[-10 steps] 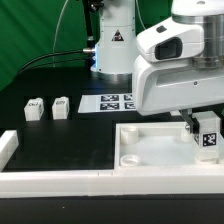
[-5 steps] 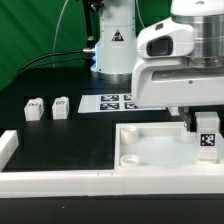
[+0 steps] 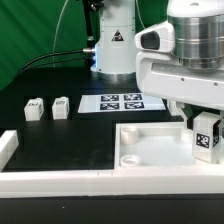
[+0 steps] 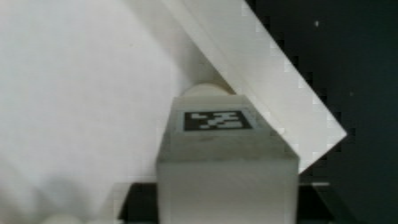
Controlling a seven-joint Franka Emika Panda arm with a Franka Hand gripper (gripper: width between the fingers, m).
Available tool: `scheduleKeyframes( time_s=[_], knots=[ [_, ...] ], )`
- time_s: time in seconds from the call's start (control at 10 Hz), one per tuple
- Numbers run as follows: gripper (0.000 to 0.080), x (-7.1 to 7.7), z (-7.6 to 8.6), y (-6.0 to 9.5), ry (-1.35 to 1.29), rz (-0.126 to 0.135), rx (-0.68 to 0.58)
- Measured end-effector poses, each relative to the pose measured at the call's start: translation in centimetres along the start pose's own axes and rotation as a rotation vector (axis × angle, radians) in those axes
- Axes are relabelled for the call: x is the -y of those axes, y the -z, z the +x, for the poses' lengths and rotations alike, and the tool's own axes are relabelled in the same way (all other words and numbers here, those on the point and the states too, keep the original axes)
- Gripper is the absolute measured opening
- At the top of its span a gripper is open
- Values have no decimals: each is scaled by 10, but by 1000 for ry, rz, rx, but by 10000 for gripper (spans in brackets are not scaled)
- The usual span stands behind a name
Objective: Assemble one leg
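Observation:
My gripper (image 3: 203,121) is shut on a white leg (image 3: 207,136) with a marker tag on its face. It holds the leg upright over the near right corner of the large white tray-like part (image 3: 150,128). In the wrist view the leg (image 4: 221,150) fills the middle between my dark fingers (image 4: 143,200). Its tip is by the tray's rim (image 4: 267,70), and the socket under it is hidden. Two more legs (image 3: 35,108) (image 3: 61,106) stand on the black table at the exterior view's left.
The marker board (image 3: 122,102) lies on the table behind the tray. A white rail (image 3: 50,180) runs along the front edge and turns up at the exterior view's left (image 3: 8,146). The robot base (image 3: 112,45) stands at the back.
The arm's wrist has turned. The held leg has sunk very slightly and stays over the same tray corner.

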State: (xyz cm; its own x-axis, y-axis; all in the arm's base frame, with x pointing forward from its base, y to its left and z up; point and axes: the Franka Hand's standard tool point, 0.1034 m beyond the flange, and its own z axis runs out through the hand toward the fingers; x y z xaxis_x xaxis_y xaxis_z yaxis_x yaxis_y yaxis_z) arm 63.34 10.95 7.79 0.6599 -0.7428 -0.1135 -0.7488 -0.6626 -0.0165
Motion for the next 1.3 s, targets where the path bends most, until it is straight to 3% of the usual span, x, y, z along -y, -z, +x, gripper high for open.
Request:
scheduleKeyframes(
  time_s=[0.3, 0.6, 0.8, 1.0, 1.1, 1.3],
  knots=[
    [292, -2, 1, 0, -390, 9, 19],
    [292, -2, 1, 0, -621, 9, 28],
    [292, -2, 1, -1, -609, 9, 29],
    [577, -2, 0, -2, -572, 11, 32],
    [627, -1, -1, -2, -565, 10, 32],
    [645, 1, -5, -3, -311, 11, 30]
  ],
)
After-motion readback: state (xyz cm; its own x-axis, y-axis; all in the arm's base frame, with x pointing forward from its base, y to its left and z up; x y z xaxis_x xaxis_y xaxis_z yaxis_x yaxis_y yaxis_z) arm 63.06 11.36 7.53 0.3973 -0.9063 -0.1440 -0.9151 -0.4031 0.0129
